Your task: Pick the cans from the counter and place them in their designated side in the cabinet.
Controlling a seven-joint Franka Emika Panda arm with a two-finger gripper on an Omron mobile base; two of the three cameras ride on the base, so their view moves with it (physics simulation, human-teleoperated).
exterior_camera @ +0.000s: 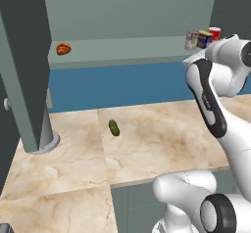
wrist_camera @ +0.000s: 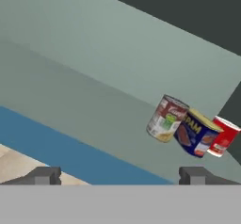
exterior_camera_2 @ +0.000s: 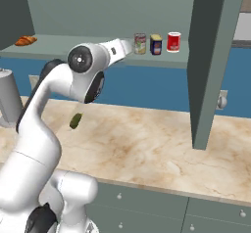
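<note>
Both cans — the silver can (wrist_camera: 167,118) and the yellow-topped can (wrist_camera: 196,133) — stand on the cabinet shelf (exterior_camera_2: 93,51) beside the red can (wrist_camera: 223,136), the designated end. The gripper (wrist_camera: 120,175) hangs nearby, jaws spread wide and empty. Placing looks done — what's left is likely drawing the arm clear without nudging them.

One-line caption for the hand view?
Open jaws face three cans in a row on the cabinet shelf: silver can, blue can, red can.
</note>
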